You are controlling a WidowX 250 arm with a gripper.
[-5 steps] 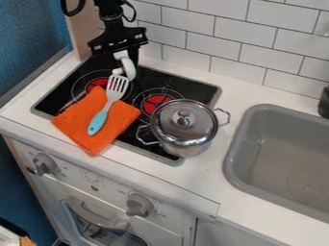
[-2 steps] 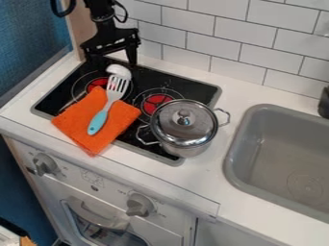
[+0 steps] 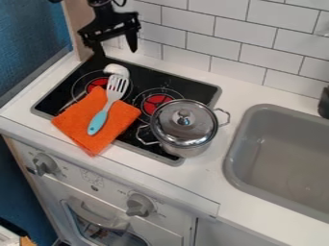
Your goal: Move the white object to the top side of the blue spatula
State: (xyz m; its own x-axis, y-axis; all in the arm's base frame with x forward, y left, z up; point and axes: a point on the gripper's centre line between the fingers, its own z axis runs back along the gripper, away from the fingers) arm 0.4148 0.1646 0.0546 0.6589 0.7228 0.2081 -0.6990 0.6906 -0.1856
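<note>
1. While your gripper (image 3: 116,51) is hanging wide and empty, the white object (image 3: 116,69) is lying by the slotted head (image 3: 117,86) of the blue spatula (image 3: 98,120), contact unclear.
2. Hazard: if you are descending off-centre, you are probably nudging the object away.
3. Hazard: if you are snagging the orange cloth (image 3: 80,122), you are likely dragging the spatula askew.
</note>
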